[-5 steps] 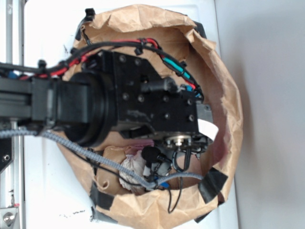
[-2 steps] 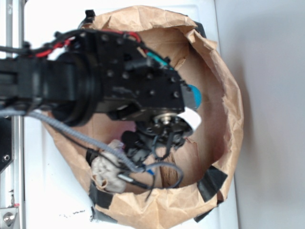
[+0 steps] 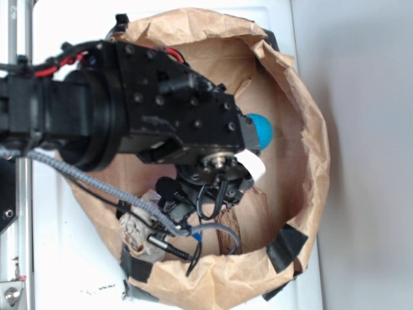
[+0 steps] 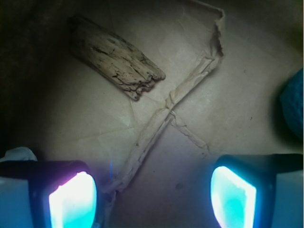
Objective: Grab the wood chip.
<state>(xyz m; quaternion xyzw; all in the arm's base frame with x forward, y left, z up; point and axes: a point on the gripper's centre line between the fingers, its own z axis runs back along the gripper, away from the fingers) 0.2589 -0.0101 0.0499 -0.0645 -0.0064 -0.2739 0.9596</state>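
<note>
In the wrist view the wood chip (image 4: 114,57) lies flat on the creased brown paper floor, a rough elongated piece slanting from upper left to lower right. My gripper (image 4: 152,199) is open, its two glowing fingertips wide apart at the bottom of the frame, above bare paper. The chip lies ahead of them, nearer the left fingertip (image 4: 71,202), and touches neither. In the exterior view the black arm (image 3: 161,116) hangs over the paper-lined bowl and covers most of its floor. I cannot make out the chip there.
A blue ball (image 3: 261,129) lies just past the gripper's right side and shows at the wrist view's right edge (image 4: 292,107). A crumpled off-white paper wad (image 3: 139,226) sits by the bowl's lower-left wall. The crumpled paper rim (image 3: 313,135) rings the floor, taped black (image 3: 287,248).
The arm has shifted left and up in the exterior view, uncovering the blue ball and more of the paper wad.
</note>
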